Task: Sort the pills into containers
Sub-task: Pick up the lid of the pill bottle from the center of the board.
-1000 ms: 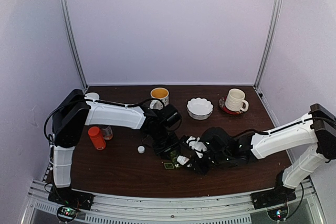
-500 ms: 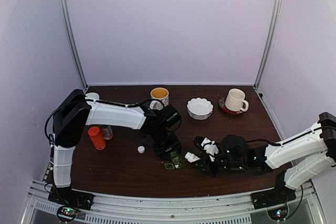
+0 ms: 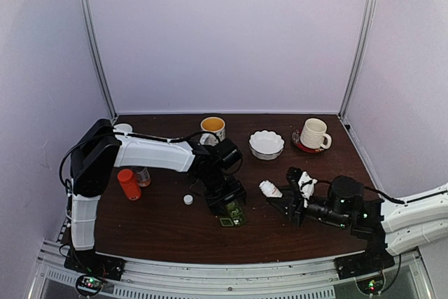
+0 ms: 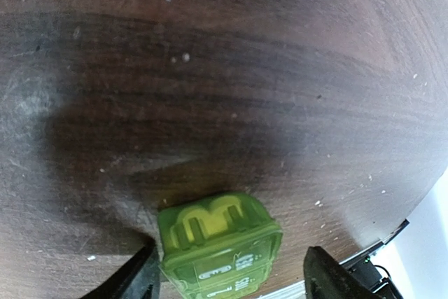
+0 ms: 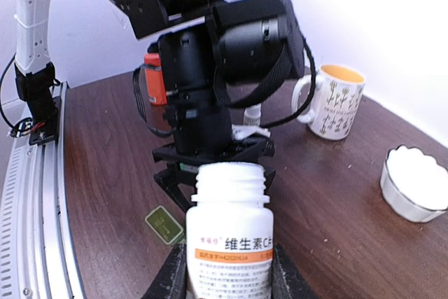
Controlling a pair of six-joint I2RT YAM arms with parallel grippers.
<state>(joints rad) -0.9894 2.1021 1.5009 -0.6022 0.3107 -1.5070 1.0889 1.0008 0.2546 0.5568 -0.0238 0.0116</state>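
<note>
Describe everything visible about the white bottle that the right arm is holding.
The white pill bottle looks plastic, with a threaded neck, no cap, and a white label under an orange band, printed in Chinese. The right end effector grips its lower body, one finger on each side. From above it is tipped sideways, mouth toward the left arm.

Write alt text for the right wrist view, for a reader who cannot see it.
The right gripper holds an upright, uncapped white pill bottle with an orange-banded label close to the camera. Behind it the left arm reaches down to the dark wooden table, with a mug and a white bowl to the right.
</note>
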